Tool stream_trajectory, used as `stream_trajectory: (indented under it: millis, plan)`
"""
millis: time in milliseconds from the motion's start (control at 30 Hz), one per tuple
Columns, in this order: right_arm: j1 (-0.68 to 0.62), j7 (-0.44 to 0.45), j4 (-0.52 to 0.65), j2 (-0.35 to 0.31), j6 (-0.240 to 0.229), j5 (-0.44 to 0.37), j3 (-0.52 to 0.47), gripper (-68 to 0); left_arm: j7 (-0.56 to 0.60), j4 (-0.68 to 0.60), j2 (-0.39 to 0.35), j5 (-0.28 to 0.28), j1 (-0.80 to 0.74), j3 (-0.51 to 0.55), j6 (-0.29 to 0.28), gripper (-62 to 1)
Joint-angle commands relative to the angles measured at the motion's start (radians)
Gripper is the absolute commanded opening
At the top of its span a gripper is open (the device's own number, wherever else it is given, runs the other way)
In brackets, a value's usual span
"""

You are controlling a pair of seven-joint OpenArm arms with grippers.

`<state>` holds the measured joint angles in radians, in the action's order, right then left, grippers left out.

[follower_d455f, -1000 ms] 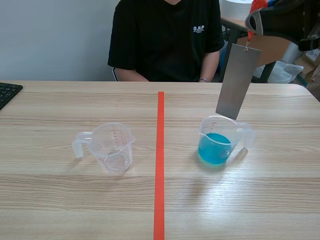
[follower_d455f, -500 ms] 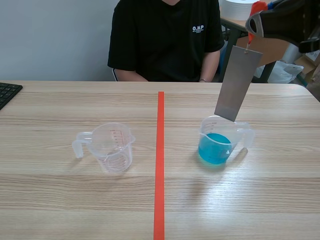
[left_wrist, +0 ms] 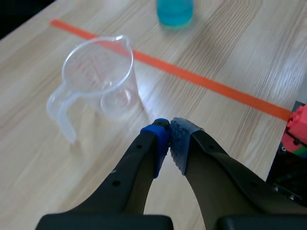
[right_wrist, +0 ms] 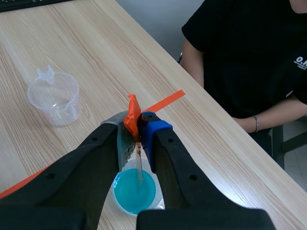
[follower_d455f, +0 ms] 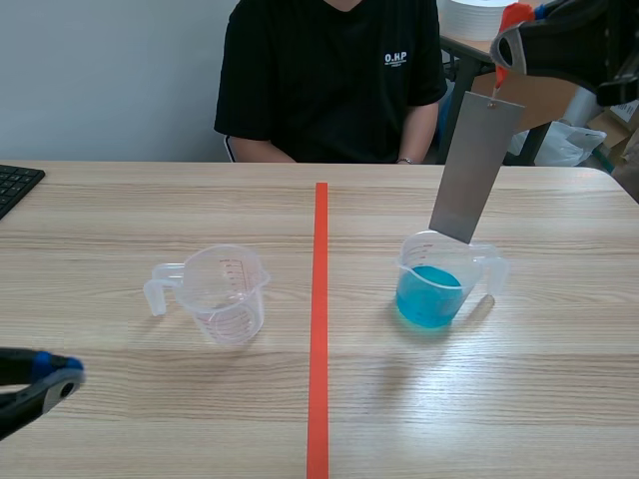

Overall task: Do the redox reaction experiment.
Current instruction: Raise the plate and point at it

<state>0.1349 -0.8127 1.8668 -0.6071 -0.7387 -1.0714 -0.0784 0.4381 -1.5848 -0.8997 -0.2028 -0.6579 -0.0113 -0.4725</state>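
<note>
A clear beaker with blue liquid (follower_d455f: 435, 282) stands right of the tape line; in the right wrist view this blue beaker (right_wrist: 135, 190) lies under my gripper. A grey metal strip (follower_d455f: 473, 166) hangs tilted from an orange tab (right_wrist: 132, 117), its lower end at the beaker's rim. High up, my right gripper (follower_d455f: 507, 38) (right_wrist: 135, 125) is shut on the tab. An empty clear beaker (follower_d455f: 226, 292) (left_wrist: 98, 75) stands left of the line. My left gripper (follower_d455f: 45, 377) (left_wrist: 169, 141) is shut on nothing, low at the front left, short of the empty beaker.
A person in a black shirt (follower_d455f: 332, 75) sits across the table. A keyboard corner (follower_d455f: 14, 184) lies at the far left edge. The orange tape line (follower_d455f: 319, 319) runs down the table's middle. A red object (left_wrist: 296, 130) shows beside my left gripper.
My left gripper has come into the scene view at the lower left. The right gripper and strip hold still.
</note>
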Motion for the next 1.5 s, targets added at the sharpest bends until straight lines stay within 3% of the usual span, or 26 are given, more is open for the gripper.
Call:
stream_trajectory:
  millis: [0,167,267,367,567,800,1100,1467]
  plan:
    - [0.011,0.014,0.013,-0.018,-0.007,-0.014,-0.008,-66.2,0.01,-0.008,0.0,-0.004,0.084,-0.06,-0.002,-56.4]
    - [0.011,0.014,0.013,-0.018,-0.007,-0.014,-0.008,-66.2,0.001,-0.006,-0.001,-0.004,0.32,-0.257,-0.002,-56.4]
    - [0.011,0.014,0.013,-0.018,-0.007,-0.014,-0.008,-66.2,-0.075,-0.005,0.028,-0.004,0.465,-0.383,0.021,-56.4]
    - [0.011,0.014,0.013,-0.018,-0.007,-0.014,-0.008,-66.2,-0.174,0.006,0.078,-0.004,0.61,-0.506,0.043,-56.4]
    - [0.011,0.014,0.013,-0.018,-0.007,-0.014,-0.008,-66.2,-0.26,0.084,0.205,-0.004,0.866,-0.723,0.056,-56.4]
    - [0.011,0.014,0.013,-0.018,-0.007,-0.014,-0.008,-66.2,-0.298,0.303,0.367,-0.023,1.097,-0.908,0.116,-56.4]
    - [0.011,0.014,0.013,-0.018,-0.007,-0.014,-0.008,-66.2,-0.27,0.593,0.546,-0.093,1.26,-0.995,0.123,-56.5]
    - [0.011,0.023,0.013,-0.018,-0.007,-0.015,-0.008,-66.2,-0.231,0.721,0.674,-0.105,1.31,-0.995,0.122,-56.4]
